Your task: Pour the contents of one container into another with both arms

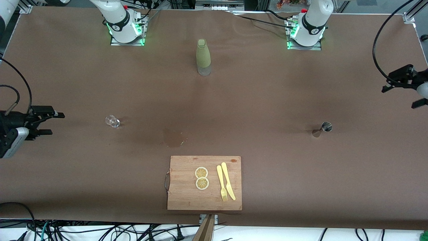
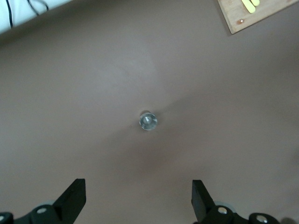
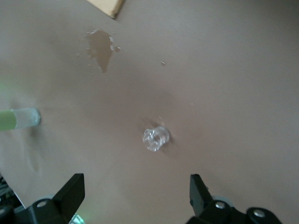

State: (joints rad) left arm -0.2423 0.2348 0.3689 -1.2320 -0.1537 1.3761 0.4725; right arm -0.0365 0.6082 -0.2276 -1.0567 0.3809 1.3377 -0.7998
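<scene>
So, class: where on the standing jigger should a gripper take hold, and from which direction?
Grip the jigger at its narrow waist, coming in level from the side. It stands upright on the table, so a top-down grab on the round rim would likely slip, while the pinched middle should seat the fingers.

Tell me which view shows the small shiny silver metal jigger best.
Left wrist view: the small shiny silver metal jigger sits centred, seen from straight above, rim only. The front view shows the jigger tiny but from the side, upright on the table. Right wrist view doesn't show it.

bottle (image 1: 203,57): standing near the table's robot-side edge
cutting board (image 1: 182,197): lying at the camera-side edge, carrying lemon slices (image 1: 202,178), fork (image 1: 221,183), knife (image 1: 228,181)
</scene>
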